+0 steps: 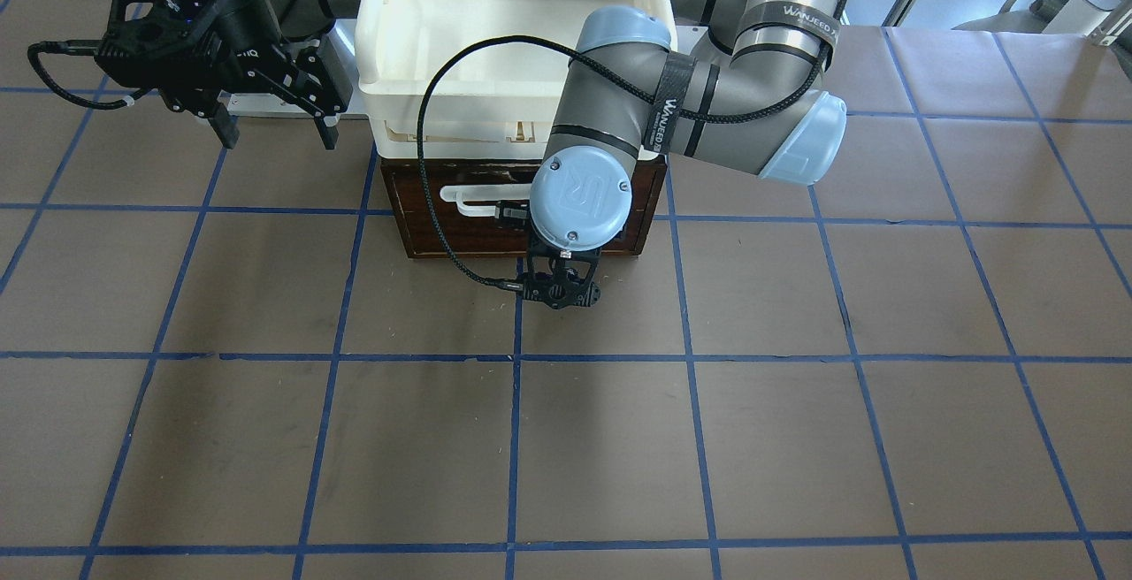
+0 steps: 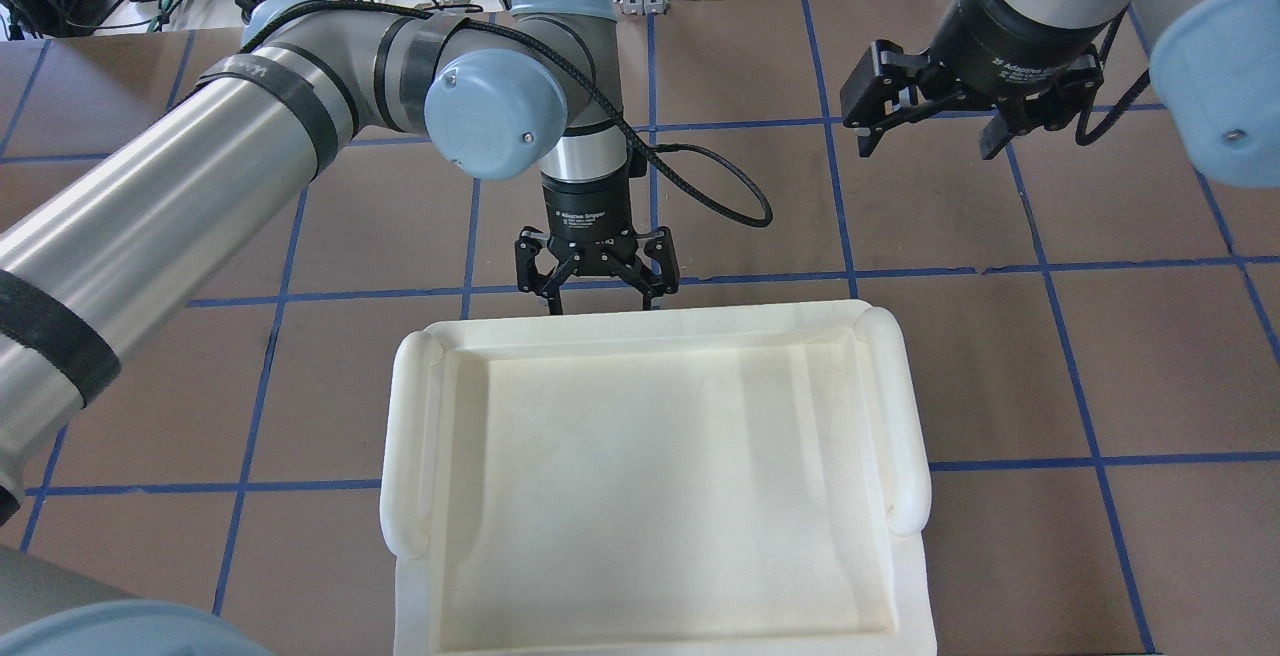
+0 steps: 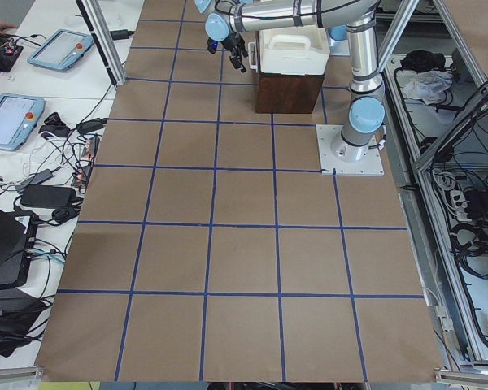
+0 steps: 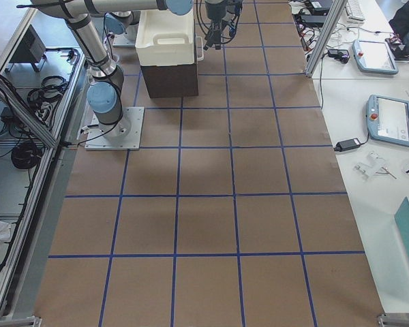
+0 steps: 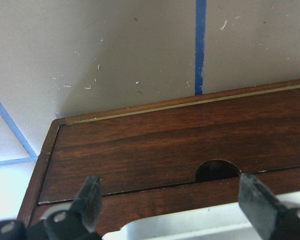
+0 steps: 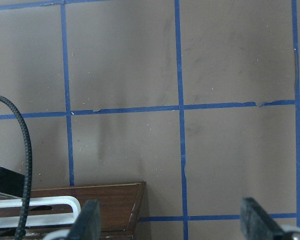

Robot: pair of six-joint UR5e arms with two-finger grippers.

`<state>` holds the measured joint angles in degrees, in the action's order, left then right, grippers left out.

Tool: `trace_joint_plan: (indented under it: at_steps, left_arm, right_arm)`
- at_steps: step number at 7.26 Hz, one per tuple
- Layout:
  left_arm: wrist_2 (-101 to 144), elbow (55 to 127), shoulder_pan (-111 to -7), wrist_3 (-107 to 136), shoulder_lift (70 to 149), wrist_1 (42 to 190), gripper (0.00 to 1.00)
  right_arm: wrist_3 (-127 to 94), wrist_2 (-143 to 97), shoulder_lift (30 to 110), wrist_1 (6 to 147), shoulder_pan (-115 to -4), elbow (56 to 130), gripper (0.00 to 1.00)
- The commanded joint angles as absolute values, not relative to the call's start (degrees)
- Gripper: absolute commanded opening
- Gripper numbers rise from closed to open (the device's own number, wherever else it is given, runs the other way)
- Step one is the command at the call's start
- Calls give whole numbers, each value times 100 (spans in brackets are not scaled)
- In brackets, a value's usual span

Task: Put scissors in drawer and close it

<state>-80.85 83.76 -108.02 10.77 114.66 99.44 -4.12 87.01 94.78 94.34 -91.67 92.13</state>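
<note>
The drawer [image 1: 442,226] has a dark brown wood front and a white bar handle [image 1: 464,195]. It sits under the white tray, and its front looks flush with the box. My left gripper [image 2: 600,302] is open at the drawer front. In the left wrist view its fingers [image 5: 90,199] stand on either side of the white handle [image 5: 190,226], not closed on it. My right gripper [image 1: 276,131] is open and empty, and hovers beside the box above the table; it also shows in the overhead view [image 2: 930,141]. The scissors are hidden or out of view.
A white plastic tray [image 2: 410,436] lies on top of the wooden box [image 3: 289,93]. The brown table is marked with blue tape lines [image 1: 513,438]. The left arm's black cable [image 1: 429,164] loops in front of the drawer.
</note>
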Motion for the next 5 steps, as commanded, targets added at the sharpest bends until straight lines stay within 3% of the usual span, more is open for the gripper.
trace_joint_plan:
  at_steps: [1,5]
  left_arm:
    - [-8086,8376,-10802,1204,11470,9941,100]
    - [-8253,8087,-10522,1099,11120,9625,100]
  right_arm:
    - [-413,8692,9466,9466,-9167,9220,100]
    - [-413,8692,9466,9466,-9167,9228,100]
